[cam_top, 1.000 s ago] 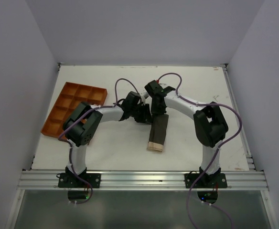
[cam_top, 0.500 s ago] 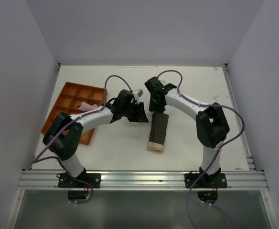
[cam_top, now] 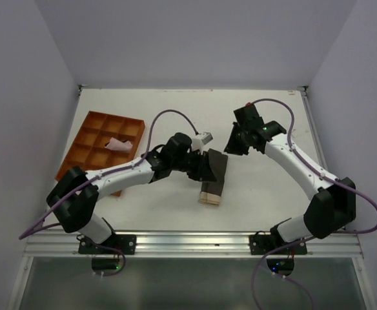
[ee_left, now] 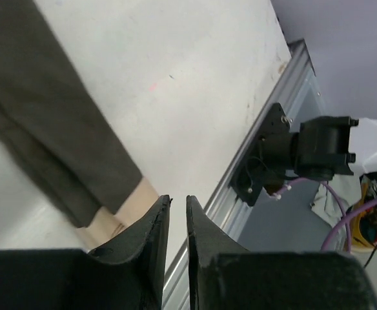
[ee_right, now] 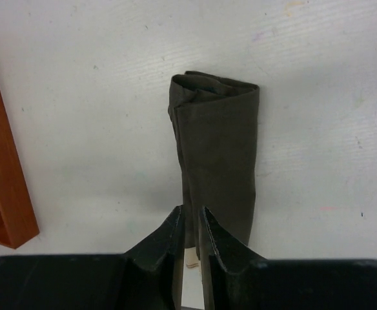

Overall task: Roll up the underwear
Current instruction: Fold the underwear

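Observation:
The underwear [cam_top: 214, 175] lies on the table folded into a long narrow dark strip, with its tan waistband [cam_top: 209, 197] at the near end. My left gripper [cam_top: 203, 165] hovers at the strip's far left side, jaws nearly together and empty. In the left wrist view the left gripper [ee_left: 177, 201] is beside the waistband [ee_left: 121, 216], with the dark cloth [ee_left: 46, 123] at upper left. My right gripper [cam_top: 234, 144] is off the strip's far right corner, nearly shut and empty. In the right wrist view the right gripper [ee_right: 192, 210] is above the strip [ee_right: 217, 155].
An orange compartment tray [cam_top: 85, 155] stands at the left with a small pale pink cloth [cam_top: 118, 143] in one cell; its edge shows in the right wrist view [ee_right: 1, 174]. The aluminium rail [cam_top: 195, 242] runs along the near edge.
My left arm has stretched to the right and now reaches over the underwear. My right gripper has pulled back to the right, away from the strip's far end.

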Robot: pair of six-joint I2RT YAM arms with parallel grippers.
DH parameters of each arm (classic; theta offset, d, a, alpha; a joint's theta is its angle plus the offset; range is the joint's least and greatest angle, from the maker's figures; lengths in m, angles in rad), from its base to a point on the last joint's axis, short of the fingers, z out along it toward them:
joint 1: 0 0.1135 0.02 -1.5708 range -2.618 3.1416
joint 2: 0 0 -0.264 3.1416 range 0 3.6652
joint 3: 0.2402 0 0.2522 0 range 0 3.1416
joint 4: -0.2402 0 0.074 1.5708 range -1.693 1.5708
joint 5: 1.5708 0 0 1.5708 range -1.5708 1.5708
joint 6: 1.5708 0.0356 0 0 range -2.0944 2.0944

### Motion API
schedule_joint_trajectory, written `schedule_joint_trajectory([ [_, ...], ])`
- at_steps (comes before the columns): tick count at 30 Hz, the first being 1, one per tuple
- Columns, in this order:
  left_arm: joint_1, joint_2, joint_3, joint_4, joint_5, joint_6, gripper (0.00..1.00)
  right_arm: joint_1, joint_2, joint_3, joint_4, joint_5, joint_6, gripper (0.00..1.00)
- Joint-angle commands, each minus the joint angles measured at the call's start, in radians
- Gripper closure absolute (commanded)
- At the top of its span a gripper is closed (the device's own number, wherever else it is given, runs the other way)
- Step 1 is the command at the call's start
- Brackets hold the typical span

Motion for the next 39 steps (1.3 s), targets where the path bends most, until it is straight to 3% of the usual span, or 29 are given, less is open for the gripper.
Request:
schedule_joint_trajectory([
  [1,-0.055,0.042,-0.026,0.095,0.037,-0.033,0.81,-0.006,-0.060,-0.074,0.012,-0.084,0.031,0.82],
  [11,-0.069,0.067,-0.197,0.204,0.032,-0.027,0.81,-0.008,-0.160,-0.229,0.073,-0.122,0.037,0.81],
  [20,-0.070,0.032,-0.121,0.171,0.003,-0.018,0.81,-0.008,-0.176,-0.255,0.081,-0.127,0.033,0.82],
  [27,-0.099,0.114,-0.050,0.177,-0.009,-0.025,0.82,-0.009,-0.176,-0.247,0.072,-0.101,0.037,0.82],
  [39,-0.107,0.197,-0.173,0.214,-0.055,0.013,0.84,-0.018,-0.124,-0.240,0.153,-0.190,0.014,0.80],
])
